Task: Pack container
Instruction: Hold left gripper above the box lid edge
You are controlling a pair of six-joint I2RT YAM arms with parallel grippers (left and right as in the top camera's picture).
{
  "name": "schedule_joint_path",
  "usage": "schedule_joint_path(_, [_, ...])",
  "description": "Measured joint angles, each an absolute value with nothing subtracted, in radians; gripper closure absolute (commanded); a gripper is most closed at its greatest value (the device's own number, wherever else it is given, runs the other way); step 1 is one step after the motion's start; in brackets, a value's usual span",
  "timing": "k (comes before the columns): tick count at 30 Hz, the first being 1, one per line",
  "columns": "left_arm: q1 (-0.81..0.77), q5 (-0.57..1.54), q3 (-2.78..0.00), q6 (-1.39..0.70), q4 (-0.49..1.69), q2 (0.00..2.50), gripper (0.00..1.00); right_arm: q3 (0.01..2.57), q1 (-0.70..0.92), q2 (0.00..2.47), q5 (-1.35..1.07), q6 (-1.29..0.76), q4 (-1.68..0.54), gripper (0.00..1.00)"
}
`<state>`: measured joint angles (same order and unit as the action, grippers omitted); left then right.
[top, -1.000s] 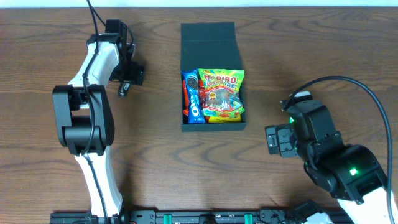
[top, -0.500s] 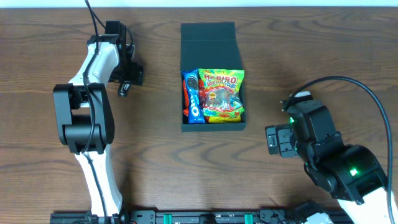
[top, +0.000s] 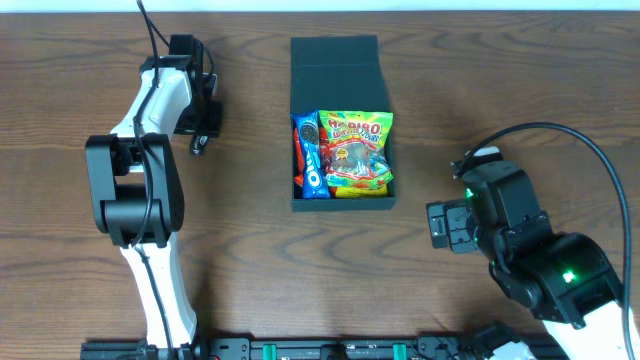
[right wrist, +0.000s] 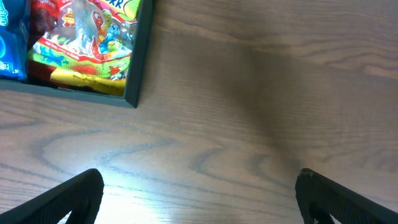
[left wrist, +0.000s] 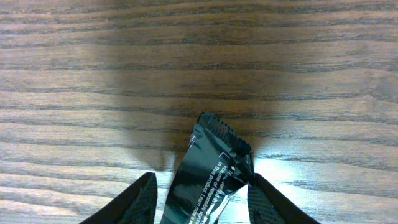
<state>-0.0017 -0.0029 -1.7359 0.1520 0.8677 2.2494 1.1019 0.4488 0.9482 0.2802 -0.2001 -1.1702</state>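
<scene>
The dark teal container [top: 341,204] stands open at the table's centre, its flap lid [top: 335,62] laid back. Inside lie a Haribo gummy bag [top: 356,150] and a blue Oreo packet [top: 310,156]. At the far left my left gripper [top: 203,125] points down at the table. In the left wrist view its jaws [left wrist: 202,180] are closed in on a black snack packet [left wrist: 214,165]; the right finger presses the crumpled foil, the left sits right beside it. My right gripper [right wrist: 199,194] is wide open over bare wood, right of the container's corner [right wrist: 138,68].
The right arm [top: 530,250] takes up the table's lower right, with a cable looping over it. The left arm's base and links [top: 135,190] stand along the left side.
The left gripper's jaws have drawn in from wide open onto the black packet. The right arm and the container have not moved.
</scene>
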Motion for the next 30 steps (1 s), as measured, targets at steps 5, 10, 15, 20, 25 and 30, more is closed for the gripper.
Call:
schedule_joint_path(5, [-0.002,-0.003,-1.736,0.154,0.88,2.249,0.67,1.102,0.449,0.948,0.28,-0.2,-1.17,0.01])
schedule_joint_path(10, [-0.002,-0.003,-1.736,0.153,0.891,2.249,0.72,1.102,0.449,0.948,0.28,-0.2,-1.17,0.01])
schedule_joint_path(15, [-0.002,-0.003,-1.736,0.143,0.892,2.249,0.79,1.102,0.449,0.948,0.28,-0.2,-1.17,0.01])
schedule_joint_path(20, [-0.002,-0.003,-1.736,0.119,0.895,2.249,0.89,1.102,0.449,0.948,0.28,-0.2,-1.17,0.01])
schedule_joint_path(25, [-0.002,-0.002,-1.737,0.084,0.898,2.249,0.94,1.102,0.449,0.948,0.28,-0.2,-1.17,0.01])
schedule_joint_path(30, [-0.002,-0.002,-1.754,0.057,0.939,2.249,0.94,1.102,0.449,0.948,0.28,-0.2,-1.17,0.01])
